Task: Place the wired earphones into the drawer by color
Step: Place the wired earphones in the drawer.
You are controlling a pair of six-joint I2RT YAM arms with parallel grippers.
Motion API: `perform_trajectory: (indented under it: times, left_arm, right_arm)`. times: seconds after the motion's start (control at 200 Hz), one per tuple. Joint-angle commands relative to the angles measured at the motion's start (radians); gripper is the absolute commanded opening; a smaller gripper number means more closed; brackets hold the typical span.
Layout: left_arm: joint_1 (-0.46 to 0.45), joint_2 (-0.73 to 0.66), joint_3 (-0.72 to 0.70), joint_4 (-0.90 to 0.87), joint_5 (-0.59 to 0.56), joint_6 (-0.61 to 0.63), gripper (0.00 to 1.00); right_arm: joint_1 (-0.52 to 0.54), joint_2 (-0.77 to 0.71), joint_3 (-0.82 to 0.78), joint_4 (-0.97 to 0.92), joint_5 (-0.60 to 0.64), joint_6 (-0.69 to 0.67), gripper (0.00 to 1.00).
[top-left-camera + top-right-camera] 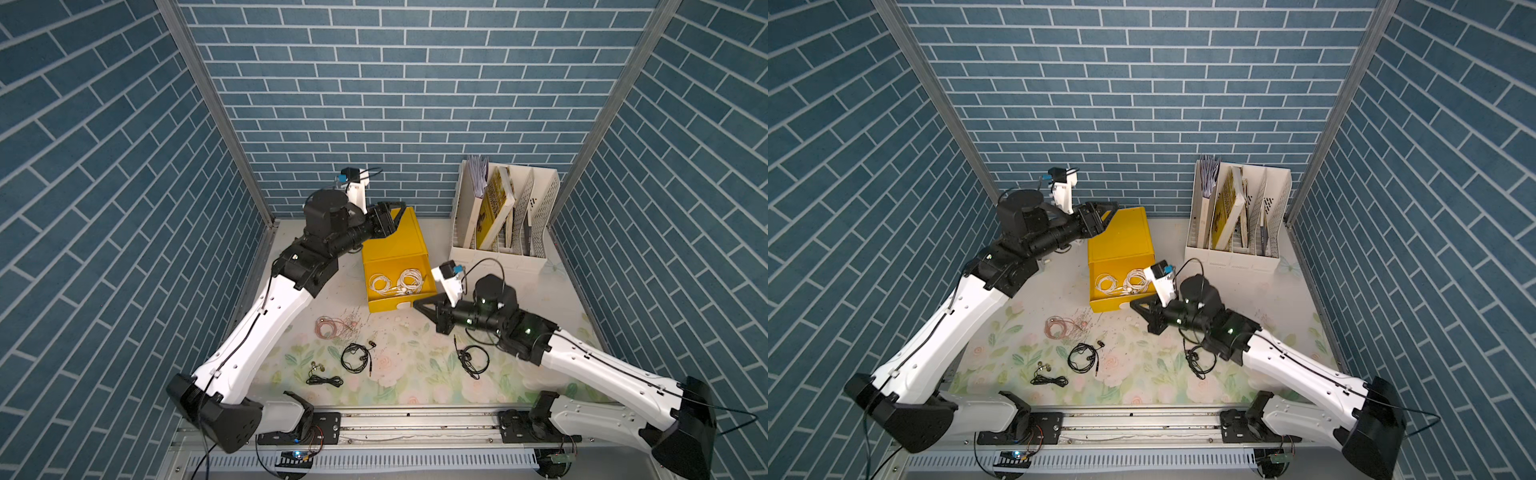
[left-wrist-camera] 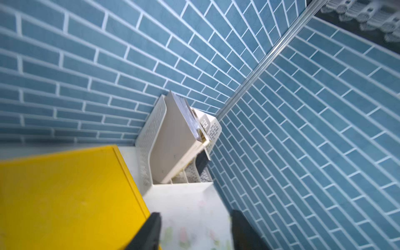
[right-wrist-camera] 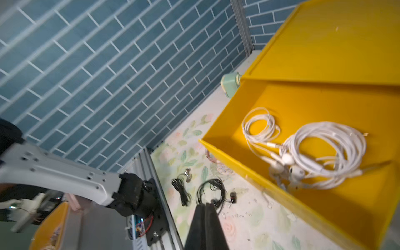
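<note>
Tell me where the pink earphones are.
In a top view the pink earphones lie on the mat off the front left corner of the open drawer, beyond the black earphones.

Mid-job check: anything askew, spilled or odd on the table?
The yellow book leans slanted in the white file rack. Small specks lie scattered on the mat beside the pinkish earphones; debris or print, I cannot tell. The open drawer holds only white earphones.
</note>
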Motion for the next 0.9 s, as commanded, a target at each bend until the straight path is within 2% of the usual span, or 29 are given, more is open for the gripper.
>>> perform_trajectory:
  times: [0.0,0.03,0.105,0.21,0.355,0.54,0.68,0.895]
  left_arm:
    - [0.063,0.197,0.102,-0.115,-0.045,0.097,0.22]
    - [0.067,0.245,0.140,-0.114,-0.053,0.113,0.16]
    - [0.070,0.365,0.254,-0.132,-0.072,0.163,0.10]
    - [0.071,0.521,0.425,-0.180,-0.123,0.204,0.09]
    - [0.084,0.656,0.556,-0.180,-0.194,0.252,0.09]
    - [0.118,0.764,0.637,-0.176,-0.234,0.265,0.09]
    - [0.130,0.822,0.694,-0.177,-0.245,0.268,0.09]
    - [0.148,0.872,0.692,-0.183,-0.271,0.261,0.10]
  right_arm:
    - [0.111,-0.050,-0.100,0.153,0.459,-0.050,0.00]
    - [0.134,-0.053,-0.118,0.171,0.533,-0.052,0.00]
    - [0.174,-0.039,-0.162,0.248,0.583,-0.070,0.00]
    - [0.218,0.044,-0.192,0.351,0.626,-0.088,0.00]
    - [0.226,0.160,-0.199,0.462,0.630,-0.087,0.00]
    - [0.208,0.208,-0.195,0.505,0.658,-0.095,0.00]
    - [0.147,0.237,-0.189,0.521,0.599,-0.089,0.00]
    - [0.079,0.291,-0.156,0.543,0.537,-0.099,0.00]
